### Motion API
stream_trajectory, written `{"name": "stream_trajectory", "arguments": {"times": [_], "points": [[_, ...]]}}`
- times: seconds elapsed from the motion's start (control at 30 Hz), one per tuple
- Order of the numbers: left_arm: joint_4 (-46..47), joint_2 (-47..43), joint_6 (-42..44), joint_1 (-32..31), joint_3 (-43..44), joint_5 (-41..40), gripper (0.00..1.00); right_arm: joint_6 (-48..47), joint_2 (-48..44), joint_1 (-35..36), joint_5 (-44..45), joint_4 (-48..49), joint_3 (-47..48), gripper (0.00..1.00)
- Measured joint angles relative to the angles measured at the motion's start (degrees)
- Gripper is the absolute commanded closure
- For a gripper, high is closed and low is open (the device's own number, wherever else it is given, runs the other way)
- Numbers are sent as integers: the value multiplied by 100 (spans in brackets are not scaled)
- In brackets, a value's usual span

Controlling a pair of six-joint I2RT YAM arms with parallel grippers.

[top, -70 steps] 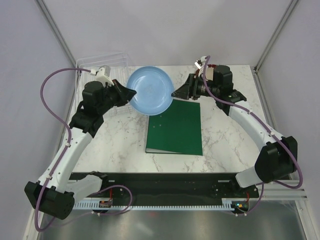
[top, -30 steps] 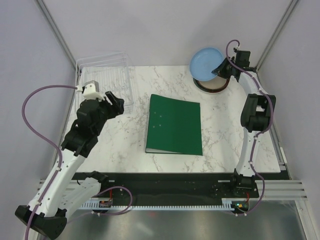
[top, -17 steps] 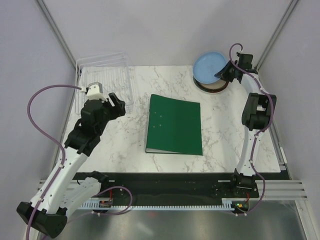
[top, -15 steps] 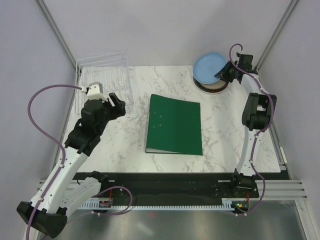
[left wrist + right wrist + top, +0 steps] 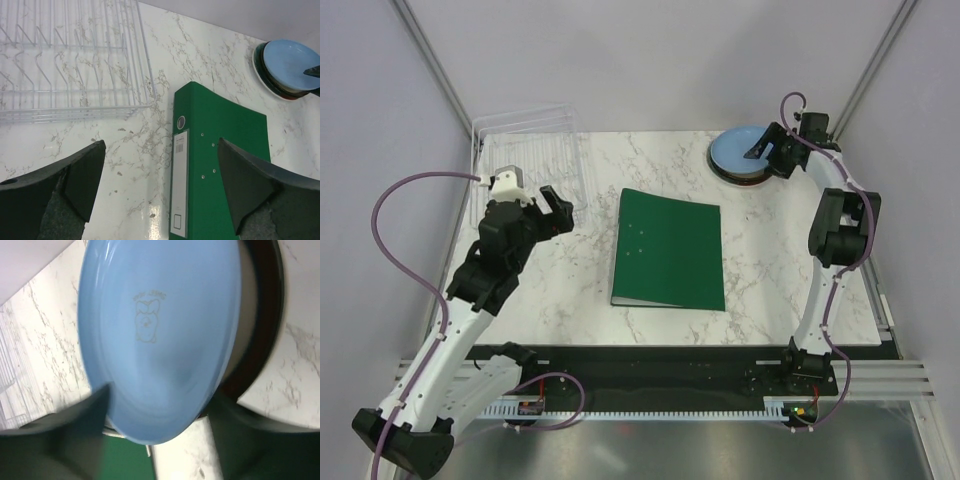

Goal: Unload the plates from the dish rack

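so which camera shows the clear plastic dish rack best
Left wrist: the clear plastic dish rack fills its upper left, dividers sharp, visible slots empty. Top external shows most of it, small, far left. Right wrist catches only a blurred sliver.

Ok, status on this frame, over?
Left gripper open, empty. Right gripper open over light blue plate, lying on stack. Dish rack shows no plates. Green binder mid-table, untouched.
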Motion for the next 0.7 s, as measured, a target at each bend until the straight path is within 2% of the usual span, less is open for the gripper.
{"name": "stream_trajectory", "arguments": {"times": [0.33, 0.6, 0.7], "points": [[-4, -101, 17, 0, -13, 57, 0, -426, -1416, 2, 555, -221, -835, 2], [-7, -256, 160, 0, -11, 184, 0, -765, -3034, 44, 710, -232, -2251, 2], [-9, -284, 308, 0, 13, 184, 0, -905, -3908, 179, 804, -203, -3010, 2]]}}
